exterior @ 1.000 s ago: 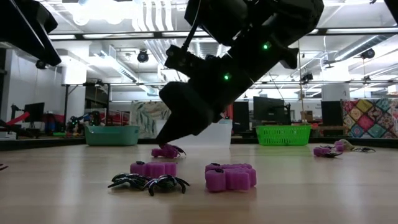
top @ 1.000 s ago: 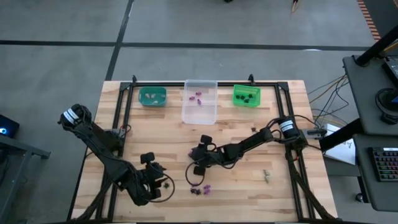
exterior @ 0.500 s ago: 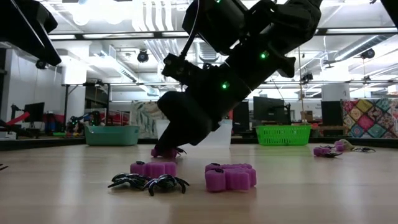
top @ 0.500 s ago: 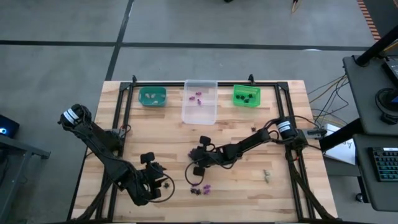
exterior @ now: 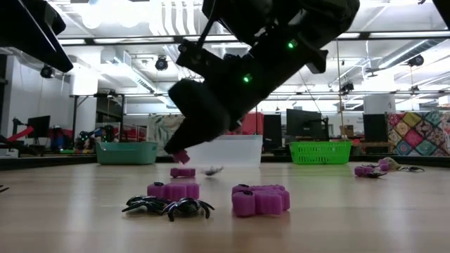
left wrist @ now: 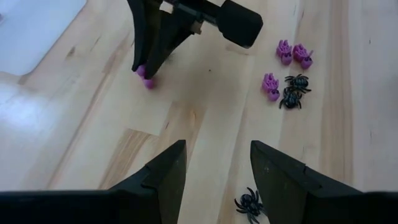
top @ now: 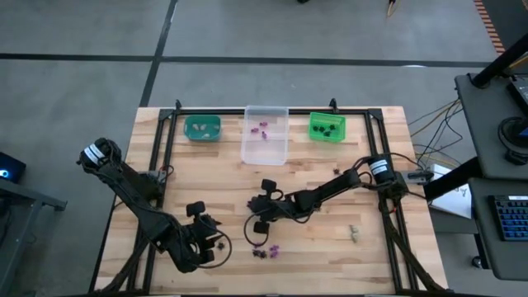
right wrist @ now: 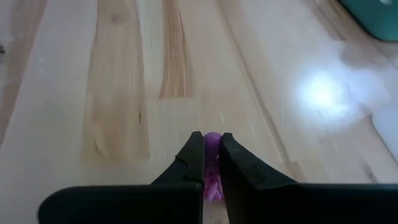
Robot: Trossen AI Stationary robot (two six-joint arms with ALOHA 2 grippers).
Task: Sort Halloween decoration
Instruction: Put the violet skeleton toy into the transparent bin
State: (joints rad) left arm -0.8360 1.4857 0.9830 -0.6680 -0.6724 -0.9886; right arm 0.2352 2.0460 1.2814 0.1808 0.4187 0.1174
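Observation:
The Halloween decoration lies as tiny trinkets on the wooden table. My right gripper [top: 254, 206] is near the table's middle, shut on a purple trinket [right wrist: 212, 142]. Under it on the table lies another purple piece [exterior: 183, 172]. A cluster of purple and black trinkets [top: 266, 250] lies nearer the front edge, and a pale beige one [top: 353, 233] lies to the right. My left gripper [left wrist: 214, 168] hovers open near the front left, with a black spider [left wrist: 250, 204] close by its fingers. My right gripper pinches the purple trinket [exterior: 181, 156] between its two fingertips. The fingers slant down at it from the table's right. The trinket is lifted clear of the table, with only its end showing past the fingertips.
Three bins stand along the far edge: a teal one [top: 202, 127], a clear one [top: 265, 134] holding purple pieces, and a green one [top: 327, 127] holding black pieces. Bare wood lies between the bins and the arms.
My right gripper has shut on the purple trinket at the table top and then risen a little, lifting it clear. One purple piece has stayed on the table below it.

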